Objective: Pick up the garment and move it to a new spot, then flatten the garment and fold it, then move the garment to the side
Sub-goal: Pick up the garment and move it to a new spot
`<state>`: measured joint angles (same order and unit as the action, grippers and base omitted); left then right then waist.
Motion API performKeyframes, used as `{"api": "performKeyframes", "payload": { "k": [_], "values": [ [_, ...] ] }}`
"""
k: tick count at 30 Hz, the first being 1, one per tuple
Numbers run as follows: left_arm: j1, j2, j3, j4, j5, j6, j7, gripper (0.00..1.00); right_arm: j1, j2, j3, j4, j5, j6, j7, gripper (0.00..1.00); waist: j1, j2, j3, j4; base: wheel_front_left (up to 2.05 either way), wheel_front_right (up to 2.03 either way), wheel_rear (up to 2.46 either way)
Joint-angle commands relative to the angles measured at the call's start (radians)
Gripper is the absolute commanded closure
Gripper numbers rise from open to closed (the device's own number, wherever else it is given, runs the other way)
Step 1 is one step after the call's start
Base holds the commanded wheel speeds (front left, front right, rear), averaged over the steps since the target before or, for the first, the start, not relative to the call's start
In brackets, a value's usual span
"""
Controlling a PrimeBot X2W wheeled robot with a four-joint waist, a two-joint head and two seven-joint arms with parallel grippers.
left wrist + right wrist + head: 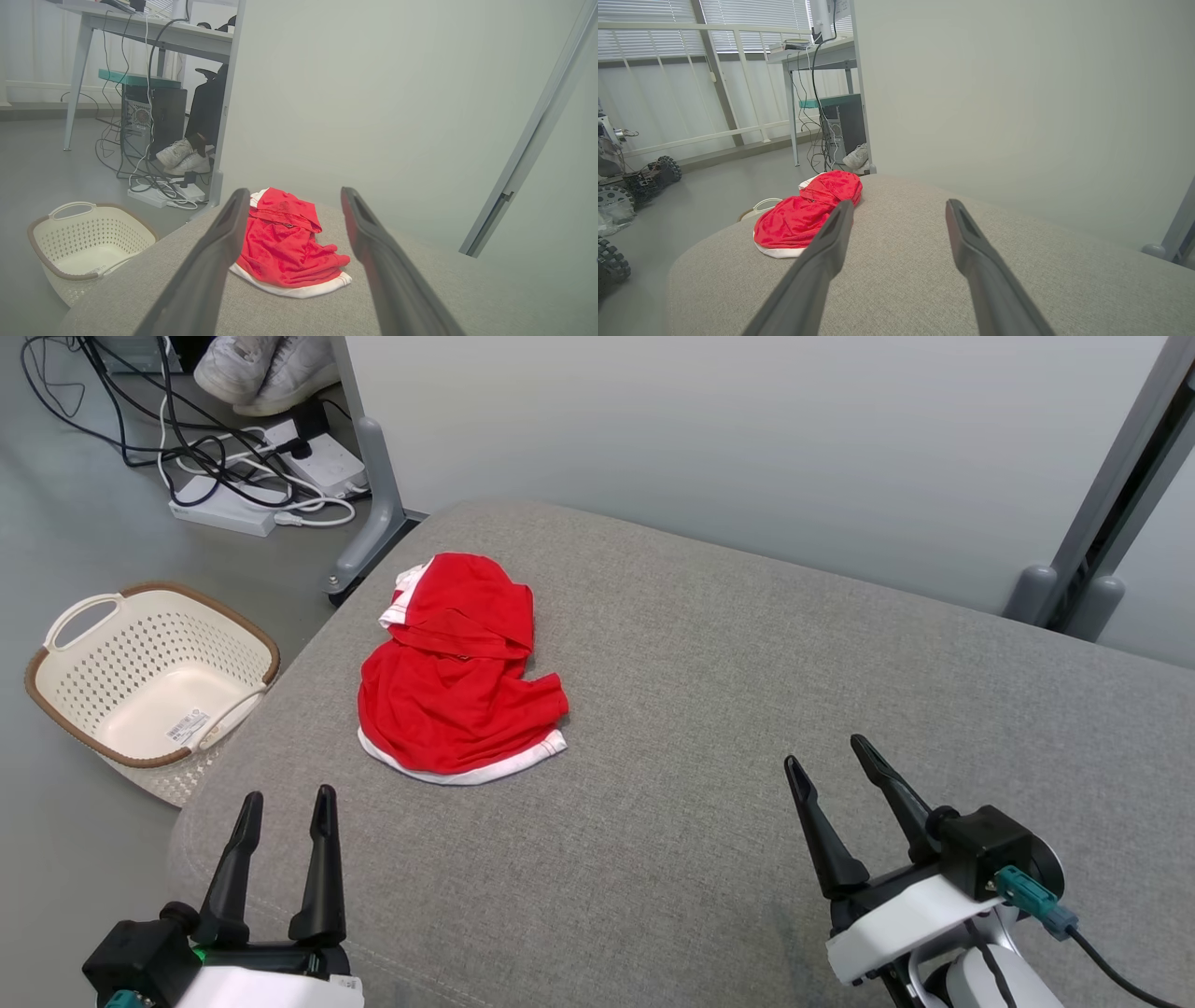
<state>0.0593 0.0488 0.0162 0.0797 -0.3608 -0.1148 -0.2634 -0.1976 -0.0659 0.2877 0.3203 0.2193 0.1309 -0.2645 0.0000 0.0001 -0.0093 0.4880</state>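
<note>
Head view: red garment (457, 681) with white trim lies crumpled at 10 o'clock on the grey cushion (728, 691), near its left edge. Left gripper (288, 793) at 7 o'clock and right gripper (825, 750) at 4 o'clock are both spread wide, empty and well apart from the cloth.

Risk: a pinch may catch only the top layer, or a drag may pull the cloth off the edge toward the basket (56, 686) at 9 o'clock. There is broad bare cushion from centre to 3 o'clock.

Left wrist view: garment sits dead ahead at 12 o'clock. The cushion edge rounds away at 8 o'clock.

Right wrist view: garment lies at 10 o'clock. Open fabric runs from 12 to 3.
</note>
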Motion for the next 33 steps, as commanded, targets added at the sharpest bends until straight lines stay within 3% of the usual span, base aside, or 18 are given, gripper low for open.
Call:
{"api": "performKeyframes", "payload": {
  "k": [1,11,18,24,26,33],
  "values": [
    [0.006,0.004,0.0,-0.003,0.002,-0.004,0.0,0.0,0.004,-0.007,-0.002,-0.003,-0.002,0.0,-0.001,0.0,0.0,-0.0001,0.003,0.0,0.0,0.0,0.0],
    [-0.031,0.004,-0.015,0.007,-0.036,0.003,0.0,0.0,-0.021,-0.035,-0.018,-0.022,-0.022,0.0,-0.001,0.0,0.0,-0.0001,0.071,0.008,0.0,0.0,0.0],
    [-0.109,0.004,-0.017,0.027,-0.082,-0.001,0.0,0.0,-0.067,-0.074,-0.059,-0.075,-0.069,0.0,0.008,0.0,0.0,-0.0001,0.21,-0.011,0.0,0.0,0.0],
    [-0.283,0.005,-0.02,0.095,-0.103,-0.011,0.0,0.0,-0.124,-0.104,-0.102,-0.182,-0.137,0.0,0.077,0.0,0.0,-0.0001,0.353,-0.056,0.0,0.0,0.0],
    [-0.337,0.004,-0.031,0.151,-0.096,-0.015,0.001,0.0,-0.132,-0.108,-0.099,-0.213,-0.148,0.0,0.093,0.0,0.0,-0.0001,0.382,-0.07,0.0,0.0,0.0],
    [-0.579,0.085,-0.093,0.433,-0.093,-0.016,0.046,0.0,-0.154,-0.109,-0.101,-0.296,-0.181,0.0,0.14,0.0,0.0,-0.0001,0.454,-0.116,0.0,0.0,0.0]
  ]
}}
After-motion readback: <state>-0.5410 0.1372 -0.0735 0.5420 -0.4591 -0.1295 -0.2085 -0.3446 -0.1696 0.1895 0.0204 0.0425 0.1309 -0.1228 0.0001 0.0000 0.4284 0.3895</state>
